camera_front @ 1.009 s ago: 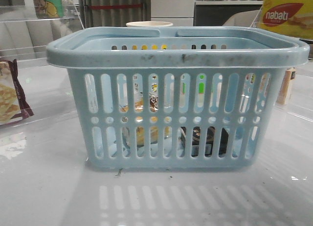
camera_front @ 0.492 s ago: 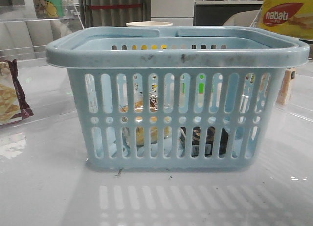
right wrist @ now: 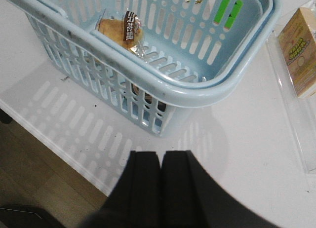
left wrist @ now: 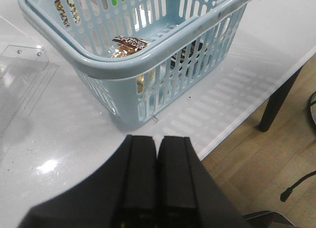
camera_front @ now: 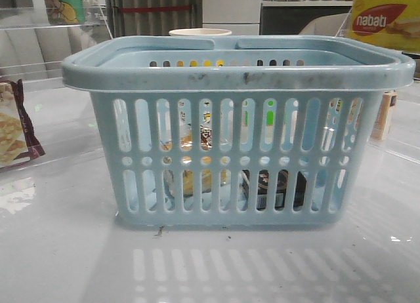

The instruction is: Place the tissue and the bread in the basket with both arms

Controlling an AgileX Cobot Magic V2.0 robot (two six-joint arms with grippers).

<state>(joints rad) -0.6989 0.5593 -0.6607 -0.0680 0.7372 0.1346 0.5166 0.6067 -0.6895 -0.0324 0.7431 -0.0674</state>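
The light-blue basket (camera_front: pixel 236 77) stands in the middle of the white table. The bread (right wrist: pixel 121 31) in its clear bag lies inside it; through the slots it shows in the front view (camera_front: pixel 193 178), and its top shows in the left wrist view (left wrist: pixel 127 44). The dark tissue pack (camera_front: pixel 274 188) lies on the basket floor beside the bread, and shows through the slots in the left wrist view (left wrist: pixel 190 53). My left gripper (left wrist: pixel 157 139) is shut and empty, held back from the basket's corner (left wrist: pixel 118 72). My right gripper (right wrist: pixel 161 154) is shut and empty, back from the basket's other corner (right wrist: pixel 197 95).
A maroon-edged cracker bag (camera_front: pixel 16 126) lies at the left. A yellow box (camera_front: pixel 384 21) stands at the back right, and a small carton (right wrist: pixel 300 50) stands by the basket's right side. A clear acrylic stand (left wrist: pixel 19 75) is on the left. The table's front edge (left wrist: pixel 256 99) is close.
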